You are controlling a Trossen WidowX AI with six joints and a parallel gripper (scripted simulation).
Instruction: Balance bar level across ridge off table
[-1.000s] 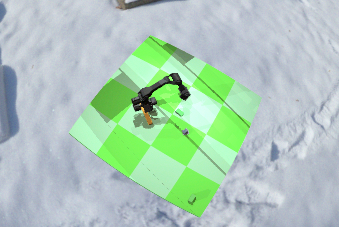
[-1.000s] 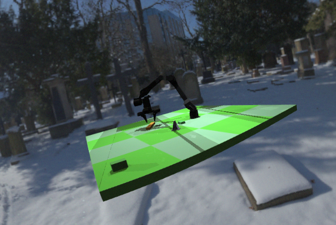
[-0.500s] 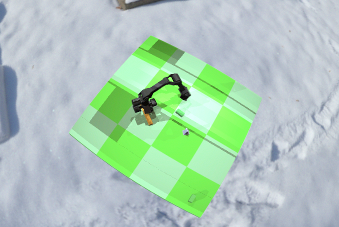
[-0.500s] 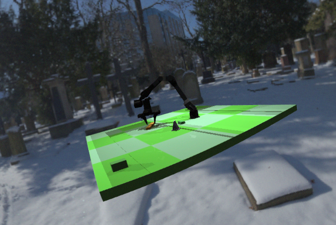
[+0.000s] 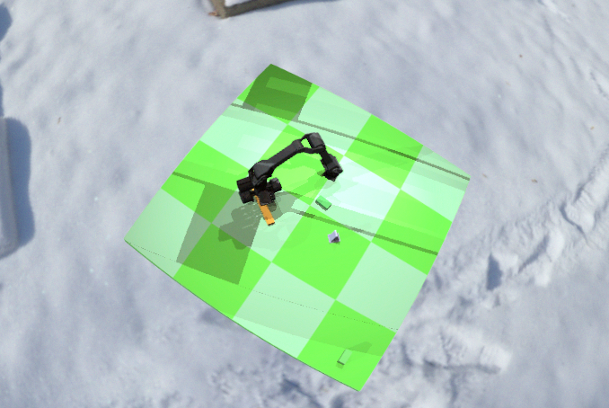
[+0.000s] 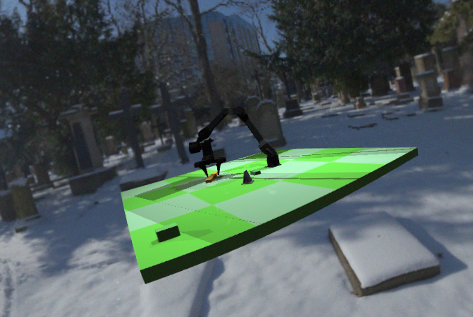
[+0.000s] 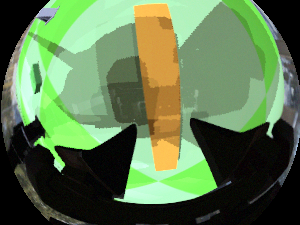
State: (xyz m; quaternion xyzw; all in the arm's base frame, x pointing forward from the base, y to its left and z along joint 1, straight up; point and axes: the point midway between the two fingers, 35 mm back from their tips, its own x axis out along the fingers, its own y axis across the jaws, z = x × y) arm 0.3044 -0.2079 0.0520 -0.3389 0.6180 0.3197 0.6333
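The orange bar [image 5: 267, 216] [image 6: 209, 179] [image 7: 159, 59] lies flat on the checkered table [image 5: 305, 269] [image 6: 274, 202]. The small grey ridge [image 5: 333, 236] [image 6: 246, 178] [image 7: 48, 15] stands apart from it, with its peak up and nothing on it. My gripper [image 6: 213, 175] [image 7: 163, 124] is open and points down low over the bar. In the wrist view its fingertips are on either side of the bar, towards one end, with a gap on each side. In the top view the arm hides the fingertips and part of the bar.
A small green block [image 5: 322, 202] [image 6: 255, 172] [image 7: 36, 77] lies between the arm's base and the ridge. Another green block [image 5: 343, 357] [image 6: 167, 234] lies near the table's far corner from the arm. Dark shadows cross the table around the bar.
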